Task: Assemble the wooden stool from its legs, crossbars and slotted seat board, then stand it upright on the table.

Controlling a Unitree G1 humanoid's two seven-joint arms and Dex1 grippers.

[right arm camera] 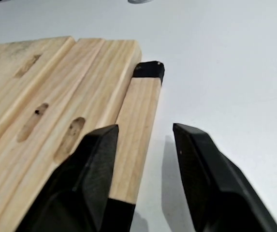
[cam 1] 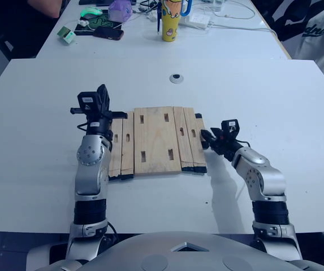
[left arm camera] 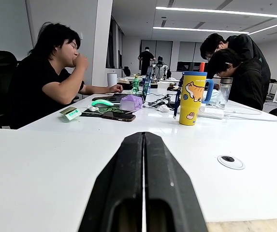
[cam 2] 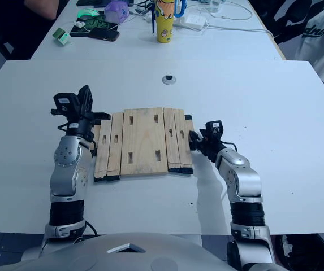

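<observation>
A white table [cam 1: 275, 113] carries all the wooden pieces, which lie flat in one row, side by side, near the middle of the table. Beyond it a second table [cam 1: 246, 39] is butted against the far edge.

The slotted seat board [cam 1: 156, 140] is the widest piece and lies in the middle of the row, face up, with four short slots cut through it. Two narrower slotted slats [cam 1: 128, 144] lie against its left side, and their near ends are capped in black. More slotted slats [cam 1: 182, 137] lie against its right side. Outermost on the right is a slim bar [right arm camera: 143, 101] with black caps at both ends, touching its neighbour along its length.

The left gripper [left arm camera: 143, 137] is held above the far left corner of the row and points away toward the second table. Its two fingers are pressed together with nothing between them.

The right gripper [right arm camera: 145, 130] sits low at the right edge of the row with its fingers spread apart, holding nothing. One finger [right arm camera: 97, 159] is over the slim bar, the other over bare tabletop just beside it.

On the second table stand a yellow cup [cam 1: 172, 20] and a dark phone [cam 1: 108, 33]. A small round grommet [cam 1: 176, 78] is set into the near table, beyond the wood
</observation>
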